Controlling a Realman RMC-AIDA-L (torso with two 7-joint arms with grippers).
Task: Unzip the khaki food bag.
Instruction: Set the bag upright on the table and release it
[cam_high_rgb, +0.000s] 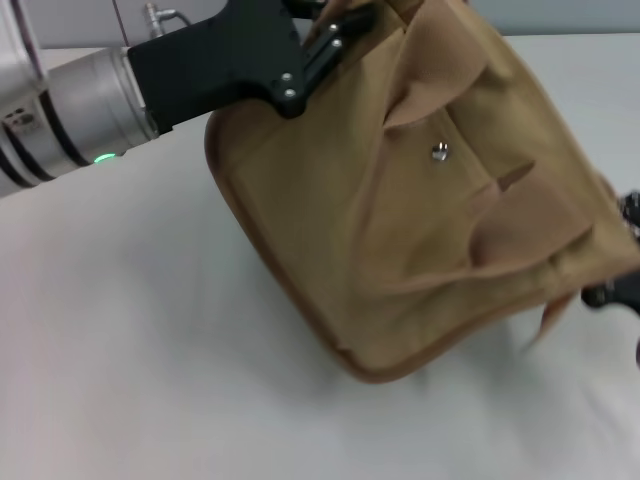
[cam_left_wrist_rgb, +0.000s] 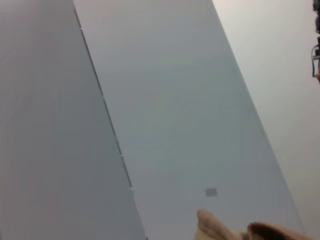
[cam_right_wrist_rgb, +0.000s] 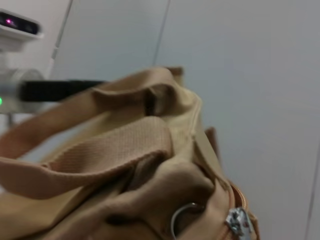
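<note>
- No text, label, brand, number or sign could be read on the tan canvas food bag (cam_high_rgb: 400, 200) or anywhere else in view.

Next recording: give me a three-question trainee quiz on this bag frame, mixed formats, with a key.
1. True or false: the khaki food bag sits flat and square on the table.
2. Which gripper is at the bag's upper far corner? A) left gripper B) right gripper
3. Fill in: the front pocket carries a silver ____.

Key: 1 false, it is tipped on a lower edge. 2 A; the right one shows at the bag's other end. 3 snap.
</note>
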